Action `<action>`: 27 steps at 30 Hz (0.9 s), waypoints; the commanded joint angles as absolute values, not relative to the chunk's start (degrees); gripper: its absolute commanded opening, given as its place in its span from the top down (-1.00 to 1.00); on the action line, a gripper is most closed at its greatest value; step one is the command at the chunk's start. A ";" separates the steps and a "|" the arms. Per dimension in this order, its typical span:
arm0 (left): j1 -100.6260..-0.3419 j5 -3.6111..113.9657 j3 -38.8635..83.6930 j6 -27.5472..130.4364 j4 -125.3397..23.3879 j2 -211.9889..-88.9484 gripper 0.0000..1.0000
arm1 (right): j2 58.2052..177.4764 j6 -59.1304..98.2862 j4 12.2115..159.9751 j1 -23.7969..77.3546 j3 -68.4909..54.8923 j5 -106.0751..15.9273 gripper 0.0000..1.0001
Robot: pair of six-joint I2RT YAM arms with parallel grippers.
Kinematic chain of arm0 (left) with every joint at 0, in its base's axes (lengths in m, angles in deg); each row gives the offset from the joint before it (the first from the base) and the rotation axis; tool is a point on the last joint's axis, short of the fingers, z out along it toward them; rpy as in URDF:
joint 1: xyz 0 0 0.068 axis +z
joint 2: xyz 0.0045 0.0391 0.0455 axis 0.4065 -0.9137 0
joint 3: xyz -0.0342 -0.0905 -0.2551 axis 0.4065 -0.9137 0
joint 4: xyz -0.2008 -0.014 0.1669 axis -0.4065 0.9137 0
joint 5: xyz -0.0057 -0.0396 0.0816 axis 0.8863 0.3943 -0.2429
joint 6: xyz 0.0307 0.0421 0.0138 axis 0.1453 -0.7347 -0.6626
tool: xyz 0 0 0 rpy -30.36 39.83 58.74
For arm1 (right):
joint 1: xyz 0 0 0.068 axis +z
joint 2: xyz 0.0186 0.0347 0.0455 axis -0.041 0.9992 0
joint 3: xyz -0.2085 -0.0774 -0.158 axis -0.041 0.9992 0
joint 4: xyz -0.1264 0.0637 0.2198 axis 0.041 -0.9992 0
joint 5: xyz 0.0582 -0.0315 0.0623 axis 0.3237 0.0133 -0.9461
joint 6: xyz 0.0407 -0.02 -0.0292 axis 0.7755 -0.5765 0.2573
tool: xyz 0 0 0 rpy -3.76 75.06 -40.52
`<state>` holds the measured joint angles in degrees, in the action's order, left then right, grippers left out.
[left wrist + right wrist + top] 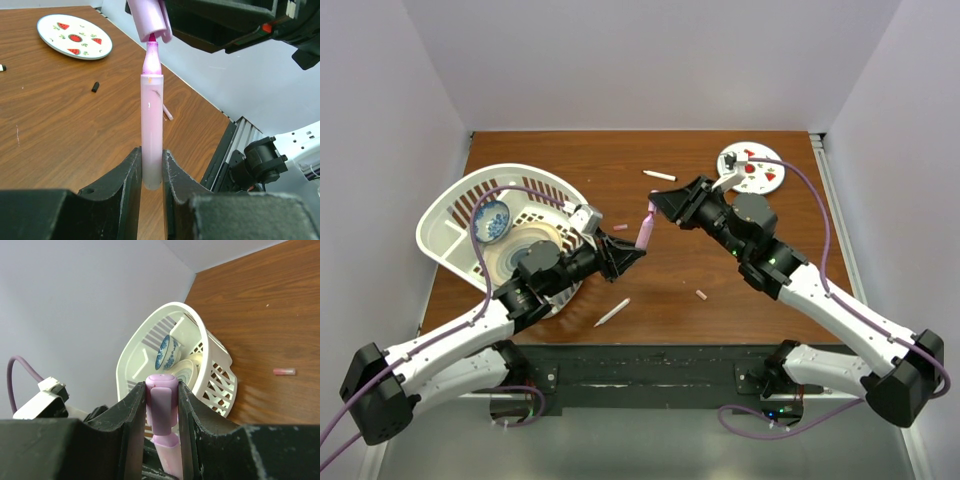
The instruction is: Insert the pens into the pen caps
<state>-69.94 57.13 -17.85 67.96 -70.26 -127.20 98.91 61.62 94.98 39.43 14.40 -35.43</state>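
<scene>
A pink-lilac pen (151, 130) stands upright in my left gripper (151, 165), whose jaws are shut on its lower end. Its magenta tip just reaches the mouth of a lilac pen cap (149, 17) right above it. That cap (162, 405) is clamped in my right gripper (162, 395), and the pen (172, 457) shows just beneath it. From above, the two grippers (628, 255) (660, 208) meet over the table's middle with the pen (645, 232) between them. Two white pens (659, 175) (612, 312) lie on the wood, as do a pink cap (620, 227) and a peach cap (701, 295).
A white basket (445, 215) with bowls and dishes stands upright at the left. A round white plate (765, 178) with red spots sits at the back right. A black cap (95, 87) lies on the wood near that plate (75, 36).
</scene>
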 commanded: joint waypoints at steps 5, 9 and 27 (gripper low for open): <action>-70.22 55.88 -16.01 67.64 -72.43 -127.44 1.00 | 95.56 61.98 96.01 40.45 17.94 -36.03 1.00; -70.30 55.79 -15.48 67.81 -73.13 -127.97 1.00 | 95.82 61.72 96.35 42.38 19.61 -34.54 1.00; -70.13 50.61 -10.20 67.11 -73.39 -131.58 1.00 | 97.85 52.58 89.42 52.58 24.09 -22.94 1.00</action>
